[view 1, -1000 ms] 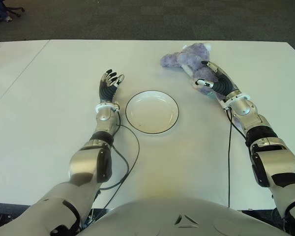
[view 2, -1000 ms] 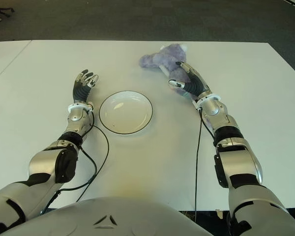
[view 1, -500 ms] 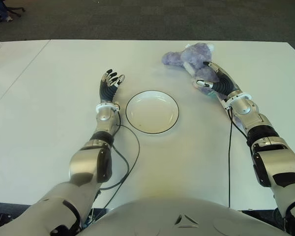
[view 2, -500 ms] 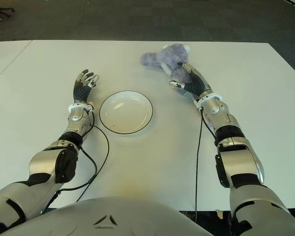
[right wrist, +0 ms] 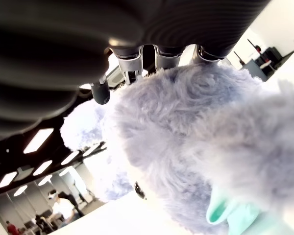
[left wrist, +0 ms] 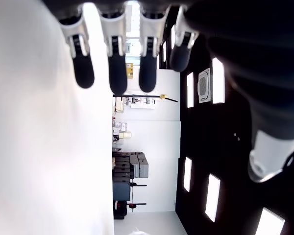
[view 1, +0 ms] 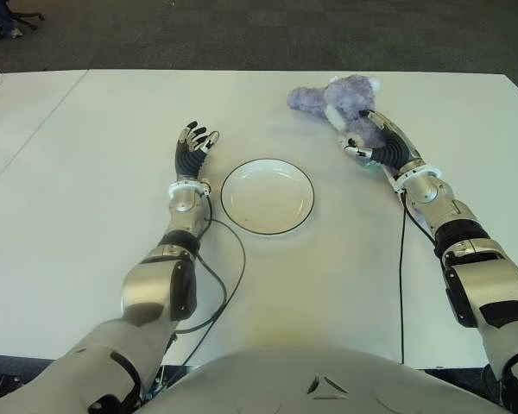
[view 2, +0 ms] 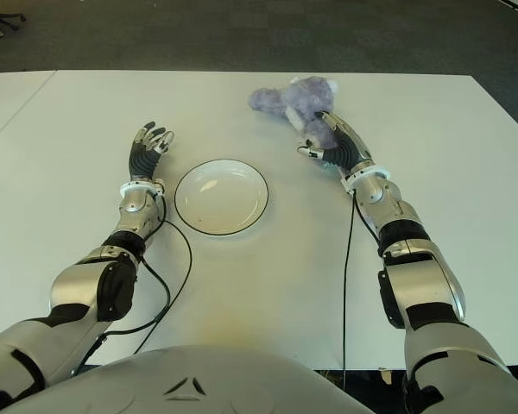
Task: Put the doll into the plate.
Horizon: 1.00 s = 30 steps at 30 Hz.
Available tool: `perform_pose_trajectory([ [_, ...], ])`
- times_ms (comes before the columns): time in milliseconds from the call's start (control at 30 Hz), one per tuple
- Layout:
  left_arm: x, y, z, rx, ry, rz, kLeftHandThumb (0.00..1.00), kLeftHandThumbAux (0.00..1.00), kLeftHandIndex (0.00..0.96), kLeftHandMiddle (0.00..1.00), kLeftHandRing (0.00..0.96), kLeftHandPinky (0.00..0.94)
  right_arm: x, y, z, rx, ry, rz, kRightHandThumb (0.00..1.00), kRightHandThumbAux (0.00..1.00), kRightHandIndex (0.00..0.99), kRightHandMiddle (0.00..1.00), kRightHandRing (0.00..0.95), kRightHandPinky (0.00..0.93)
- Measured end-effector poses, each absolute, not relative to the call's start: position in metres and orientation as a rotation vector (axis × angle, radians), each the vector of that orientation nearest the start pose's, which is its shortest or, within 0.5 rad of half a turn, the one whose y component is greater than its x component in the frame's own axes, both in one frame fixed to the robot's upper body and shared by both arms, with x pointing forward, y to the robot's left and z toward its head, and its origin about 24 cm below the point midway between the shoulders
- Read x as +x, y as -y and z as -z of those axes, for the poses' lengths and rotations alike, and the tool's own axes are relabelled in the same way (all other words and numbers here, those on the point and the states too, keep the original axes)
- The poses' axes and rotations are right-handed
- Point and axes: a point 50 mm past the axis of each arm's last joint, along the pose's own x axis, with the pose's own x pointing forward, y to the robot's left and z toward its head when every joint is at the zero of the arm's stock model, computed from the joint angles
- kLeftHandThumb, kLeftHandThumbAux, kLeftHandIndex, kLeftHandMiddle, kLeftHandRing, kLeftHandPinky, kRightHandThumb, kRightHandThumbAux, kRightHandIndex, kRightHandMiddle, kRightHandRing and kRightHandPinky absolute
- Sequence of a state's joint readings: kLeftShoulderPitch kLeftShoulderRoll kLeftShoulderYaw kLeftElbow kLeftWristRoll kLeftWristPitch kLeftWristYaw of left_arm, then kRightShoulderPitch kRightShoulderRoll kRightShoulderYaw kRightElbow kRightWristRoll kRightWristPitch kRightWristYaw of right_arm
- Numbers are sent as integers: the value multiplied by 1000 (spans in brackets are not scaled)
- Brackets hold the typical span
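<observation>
Reaching over the purple doll [view 1: 338, 99] with the right hand [view 1: 380, 144], far from the plate [view 1: 267, 196].

From the eye views, the doll lies on the white table [view 1: 86, 216] at about 1 o'clock from the plate, well apart from it, and the right hand sits on the doll's near end with its fingers laid over the fur. The left hand [view 1: 191, 149] shows at 9 o'clock of the plate, just beside its rim, palm toward the plate and fingers loosely spread, holding nothing. In the left wrist view, the fingertips [left wrist: 116, 73] point out straight with only bare table and the room beyond. In the right wrist view, the fingers [right wrist: 132, 68] press into the doll's fluffy body, and a pale green patch [right wrist: 224, 212] shows on the fur; the hand has not closed on the doll yet, and the thumb is hidden.
</observation>
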State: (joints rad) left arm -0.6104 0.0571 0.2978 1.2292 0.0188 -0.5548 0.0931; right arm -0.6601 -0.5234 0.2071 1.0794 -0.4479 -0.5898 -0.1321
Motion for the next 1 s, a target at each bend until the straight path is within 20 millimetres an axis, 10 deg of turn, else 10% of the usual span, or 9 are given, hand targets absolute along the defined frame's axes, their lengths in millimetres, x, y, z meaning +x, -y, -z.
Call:
perform_pose_trajectory([
  [1000, 327, -173, 5, -56, -87, -201, 0, 569, 139, 235, 243, 233, 366, 249, -61, -1111, -135, -16, 166, 580, 35, 0, 0, 0],
])
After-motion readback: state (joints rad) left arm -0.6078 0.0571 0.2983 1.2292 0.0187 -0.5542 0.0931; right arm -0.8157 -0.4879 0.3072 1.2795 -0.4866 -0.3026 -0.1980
